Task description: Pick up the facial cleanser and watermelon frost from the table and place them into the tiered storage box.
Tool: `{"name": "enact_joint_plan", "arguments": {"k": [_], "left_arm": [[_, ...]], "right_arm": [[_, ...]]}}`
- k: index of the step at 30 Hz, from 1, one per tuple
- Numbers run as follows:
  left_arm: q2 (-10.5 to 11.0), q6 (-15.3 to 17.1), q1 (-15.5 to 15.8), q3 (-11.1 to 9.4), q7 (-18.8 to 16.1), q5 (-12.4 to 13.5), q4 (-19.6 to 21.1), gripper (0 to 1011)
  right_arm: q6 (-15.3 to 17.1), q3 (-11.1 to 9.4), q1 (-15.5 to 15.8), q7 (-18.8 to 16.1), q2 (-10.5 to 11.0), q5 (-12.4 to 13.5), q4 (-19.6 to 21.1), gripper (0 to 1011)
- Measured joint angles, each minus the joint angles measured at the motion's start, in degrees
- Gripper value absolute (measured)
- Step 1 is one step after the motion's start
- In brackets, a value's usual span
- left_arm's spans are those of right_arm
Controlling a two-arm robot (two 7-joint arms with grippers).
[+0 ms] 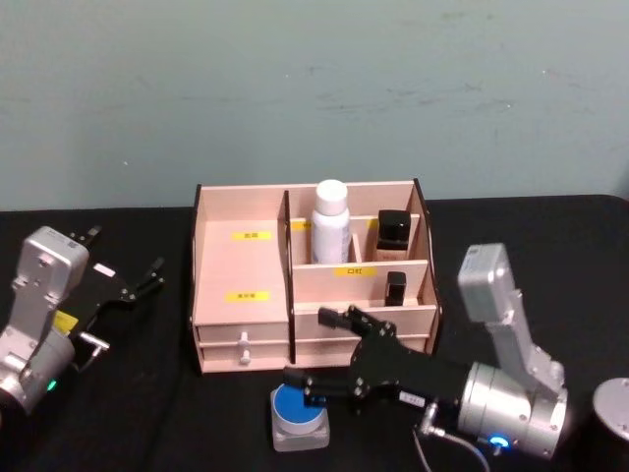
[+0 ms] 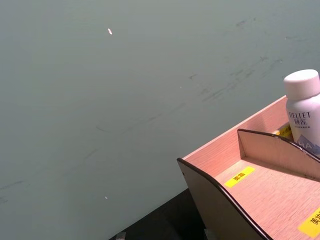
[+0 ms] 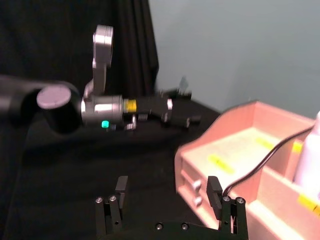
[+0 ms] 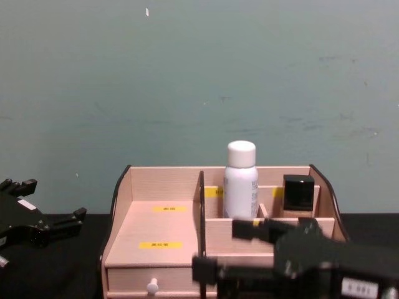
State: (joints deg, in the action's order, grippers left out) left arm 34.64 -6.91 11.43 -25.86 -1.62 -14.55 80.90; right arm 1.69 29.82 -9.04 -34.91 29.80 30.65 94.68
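Storage box centred on the black table, 1 small jar at its 6 o'clock

The pale-wood tiered storage box (image 1: pixel 221 265) stands upright with black-edged curved sides, yellow labels and 2 shut bottom drawers. A white bottle (image 1: pixel 330 221) with a white cap stands upright in a rear compartment, toward 12 o'clock. The blue-lidded jar (image 1: pixel 295 407) sits on the table just before the drawers.
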Motion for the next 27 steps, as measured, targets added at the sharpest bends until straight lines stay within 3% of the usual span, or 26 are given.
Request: {"name": "enact_joint_plan", "arguments": {"k": [1, 8, 14, 27], "left_arm": [[0.0, 0.0, 0.0, 0.0, 0.0, 0.0, 0.0, 1010], [0.0, 0.0, 0.0, 0.0, 0.0, 0.0, 0.0, 1010], [0.0, 0.0, 0.0, 0.0, 0.0, 0.0, 0.0, 1010], [0.0, 0.0, 0.0, 0.0, 0.0, 0.0, 0.0, 1010]], "right_arm": [[0.5, 1.3, -0.5, 0.0, 0.0, -0.9, -1.2, 1000], [3.4, 4.5, -2.2, 0.0, -0.1, -3.3, -3.5, 1000], [5.8, 5.5, -3.6, 0.1, -0.6, -3.4, -5.7, 1000], [7.8, 7.4, -6.3, 0.0, -1.5, -4.4, -9.1, 1000]]}}
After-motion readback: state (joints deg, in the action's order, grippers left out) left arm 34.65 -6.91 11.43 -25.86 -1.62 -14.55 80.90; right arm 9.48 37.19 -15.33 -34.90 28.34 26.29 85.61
